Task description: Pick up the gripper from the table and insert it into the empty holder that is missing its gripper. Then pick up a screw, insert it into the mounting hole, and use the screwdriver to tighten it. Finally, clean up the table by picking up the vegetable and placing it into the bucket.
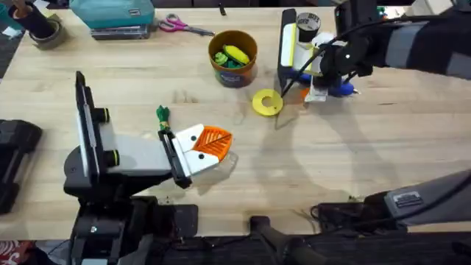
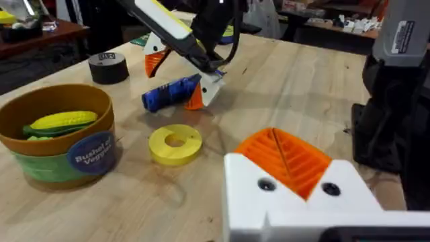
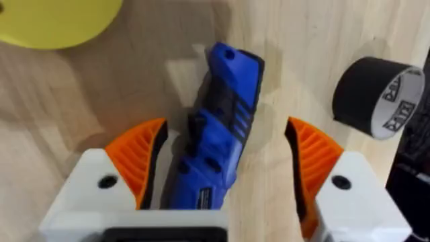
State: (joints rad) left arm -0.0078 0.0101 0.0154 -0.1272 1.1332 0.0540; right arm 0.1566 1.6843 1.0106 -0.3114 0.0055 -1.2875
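The blue screwdriver lies flat on the table at the back right. My right gripper is open and straddles it, with one orange pad on each side; the same gripper also shows in the left wrist view. My left gripper is shut low over the front left of the table, holding nothing. The bucket stands at the back centre with yellow and green vegetables inside. A small green vegetable lies on the table beside my left arm. A loose orange gripper, the empty holder and a screw are out of view.
A yellow disc lies between the bucket and the screwdriver. A black tape roll stands close beside the right gripper. Scissors, a teal box and another tape roll line the back edge.
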